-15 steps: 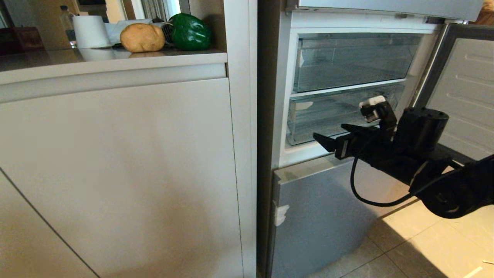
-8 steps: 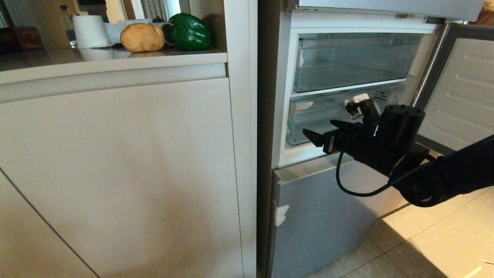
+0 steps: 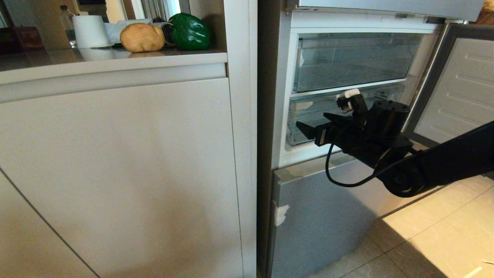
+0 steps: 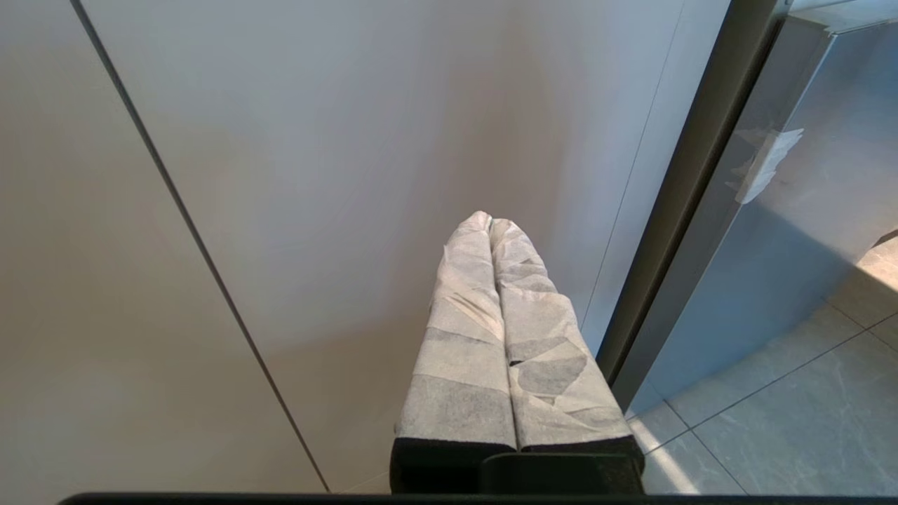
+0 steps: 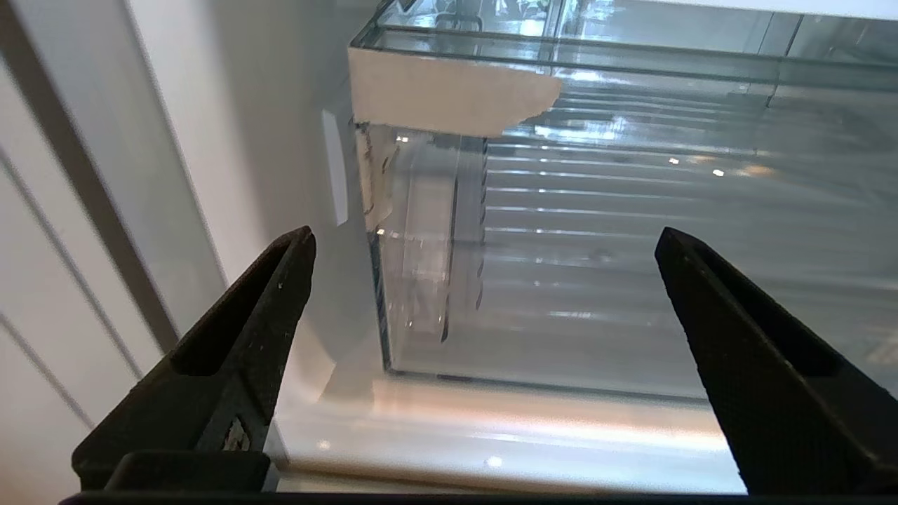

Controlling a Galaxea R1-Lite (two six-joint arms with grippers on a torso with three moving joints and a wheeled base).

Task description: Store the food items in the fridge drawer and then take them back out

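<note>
Opening step: the right tool (image 3: pixel 314 129), spread wide and empty, faces the lower clear drawer (image 3: pixel 308 123); next it must hook the front. Potato (image 3: pixel 142 37) and pepper (image 3: pixel 190 31) wait on the counter (image 3: pixel 58 61), at ten o'clock from it.

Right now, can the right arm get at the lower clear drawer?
Probably yes: the right tool is open and empty in front of the lower drawer, fridge door swung aside, nothing between them.

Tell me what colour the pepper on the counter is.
Dark green pepper; the head view shows it best.
</note>
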